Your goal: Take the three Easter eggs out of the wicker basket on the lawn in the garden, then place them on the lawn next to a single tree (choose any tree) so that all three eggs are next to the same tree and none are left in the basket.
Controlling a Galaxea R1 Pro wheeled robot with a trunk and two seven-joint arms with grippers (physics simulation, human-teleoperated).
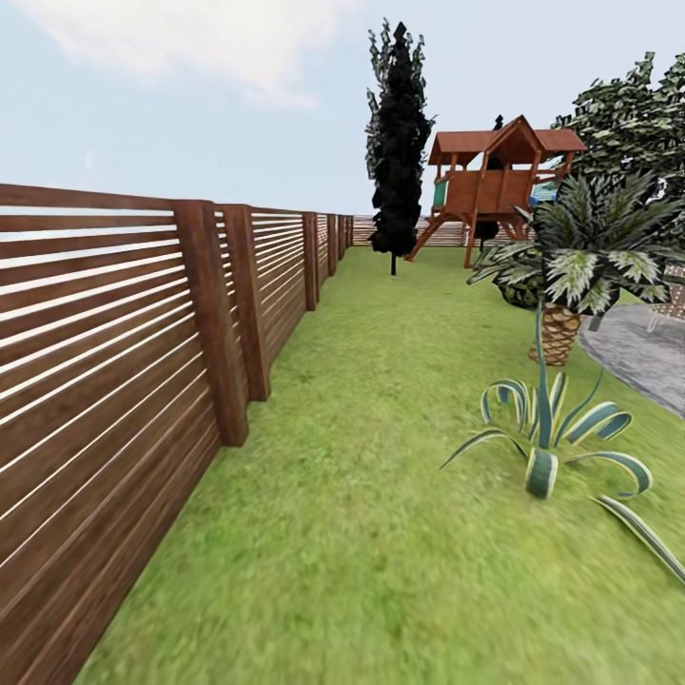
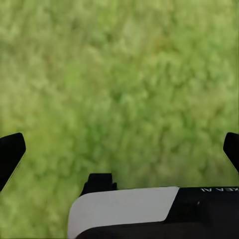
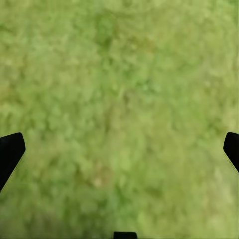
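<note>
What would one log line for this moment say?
phase: driving | ahead: lawn along fence | left gripper: open, empty | right gripper: open, empty

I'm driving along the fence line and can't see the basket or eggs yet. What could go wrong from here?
Two risks, judged from this moment:
1. The wooden fence runs close along the left; drifting that way could scrape the base or left arm.
2. The striped spiky plant and the short palm stand on the lawn ahead right; cutting toward the patio could snag them.
</note>
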